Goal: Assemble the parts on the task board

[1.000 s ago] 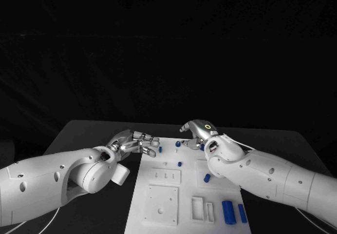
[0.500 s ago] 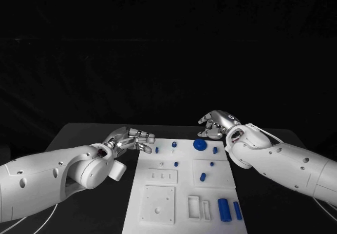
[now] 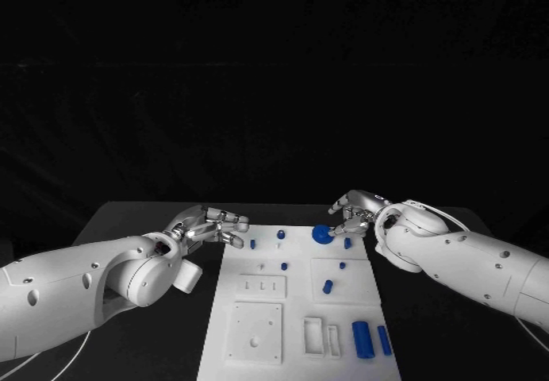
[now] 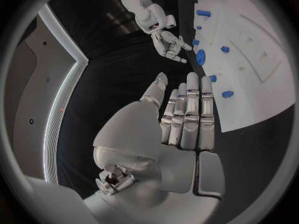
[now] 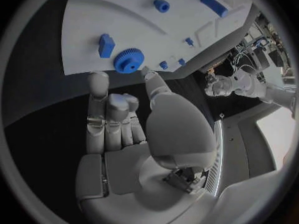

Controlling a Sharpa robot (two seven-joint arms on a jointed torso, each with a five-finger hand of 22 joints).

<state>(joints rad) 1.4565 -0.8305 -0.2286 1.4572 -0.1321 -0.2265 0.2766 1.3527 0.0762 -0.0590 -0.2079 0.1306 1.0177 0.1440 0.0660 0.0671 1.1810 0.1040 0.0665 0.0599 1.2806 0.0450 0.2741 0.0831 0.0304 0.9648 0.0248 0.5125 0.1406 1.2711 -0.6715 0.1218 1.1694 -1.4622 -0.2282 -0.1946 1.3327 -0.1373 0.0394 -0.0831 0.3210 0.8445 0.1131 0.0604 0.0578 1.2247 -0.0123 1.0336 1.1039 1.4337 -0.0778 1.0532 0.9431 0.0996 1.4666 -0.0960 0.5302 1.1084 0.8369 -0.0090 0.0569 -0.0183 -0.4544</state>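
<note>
I read no writing or labels on anything from here. The white task board [image 3: 300, 305] lies in the middle of the black table [image 3: 137, 218], running away from me. On its far end sits a blue gear [image 3: 323, 233], with a small blue block [image 3: 347, 244] just beside it and small blue pegs [image 3: 280, 235] standing along the far edge. Nearer me, two long blue bars [image 3: 362, 340] lie side by side at the board's right edge, next to narrow white slotted recesses [image 3: 313, 335]; those slots look unfilled as far as I can tell. A further blue piece [image 3: 326, 286] stands mid-board.

My right hand [image 3: 355, 213] sits at the far right corner of the board, fingers loosely curled, fingertips [image 5: 144, 70] just beside the gear; I cannot tell whether they touch it, and it grips nothing. My left hand [image 3: 212, 225] hovers off the board's far left corner, fingers [image 4: 190, 109] straight and close together, holding nothing.
</note>
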